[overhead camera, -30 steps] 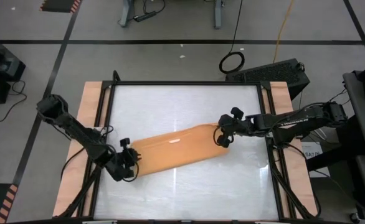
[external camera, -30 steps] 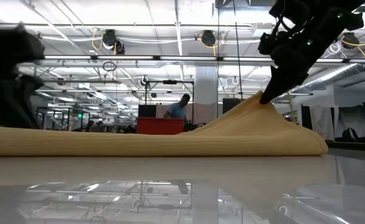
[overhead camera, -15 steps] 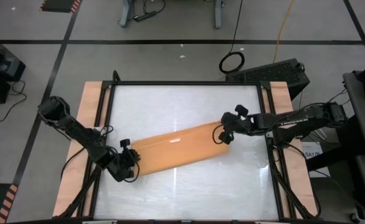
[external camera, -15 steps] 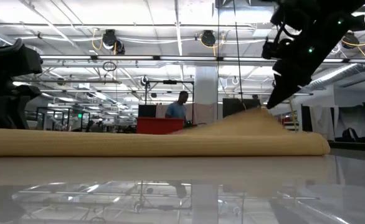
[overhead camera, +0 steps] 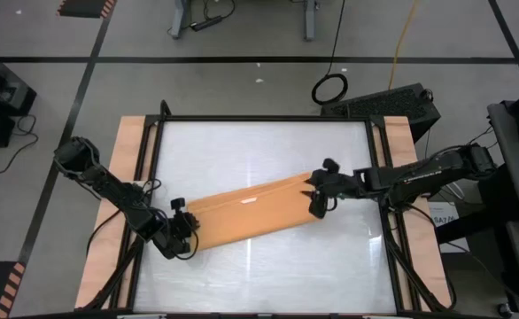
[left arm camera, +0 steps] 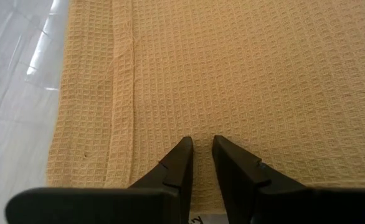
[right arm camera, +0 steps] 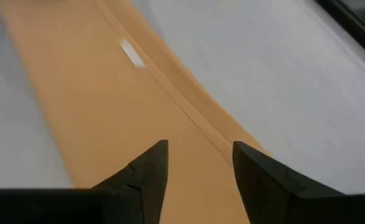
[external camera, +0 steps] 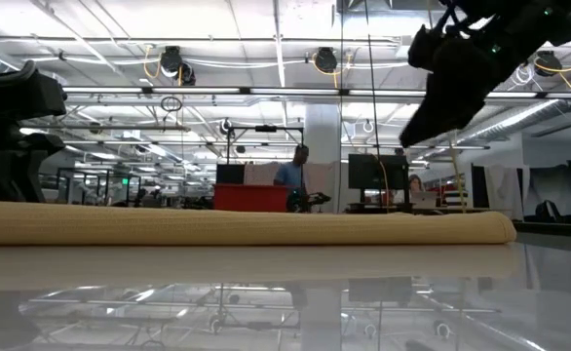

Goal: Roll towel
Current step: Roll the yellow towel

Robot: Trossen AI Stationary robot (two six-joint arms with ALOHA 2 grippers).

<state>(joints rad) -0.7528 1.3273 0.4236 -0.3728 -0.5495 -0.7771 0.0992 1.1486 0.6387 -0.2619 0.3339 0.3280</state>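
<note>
The orange-tan towel (overhead camera: 251, 211) lies flat on the white table as a long narrow strip, slanting from near left to far right, its small white tag (right arm camera: 131, 53) on top. My left gripper (left arm camera: 200, 144) slants down over the strip's near-left end (overhead camera: 196, 232), with a narrow gap between its fingers. My right gripper (right arm camera: 201, 149) is open above the far-right end (overhead camera: 305, 188) and clear of it (external camera: 412, 132). My left gripper has its fingertips (left arm camera: 184, 149) over the towel's top face just in from the near-left end edge, slanting down from the near left. The cloth shows flat and unpuckered in the gap. Whether the tips touch it, I cannot tell.
Bare white tabletop (overhead camera: 259, 151) lies beyond and in front of the strip. A black frame (overhead camera: 153, 177) and wooden side boards (overhead camera: 128, 177) border the table. In the low view, people (external camera: 295, 175) show far off in the room behind.
My right gripper has opened and let go of the towel's far-right end, then risen clear of it. That end, which had been lifted into a peak, has dropped and now lies flat; the rest of the strip has stayed in place.
</note>
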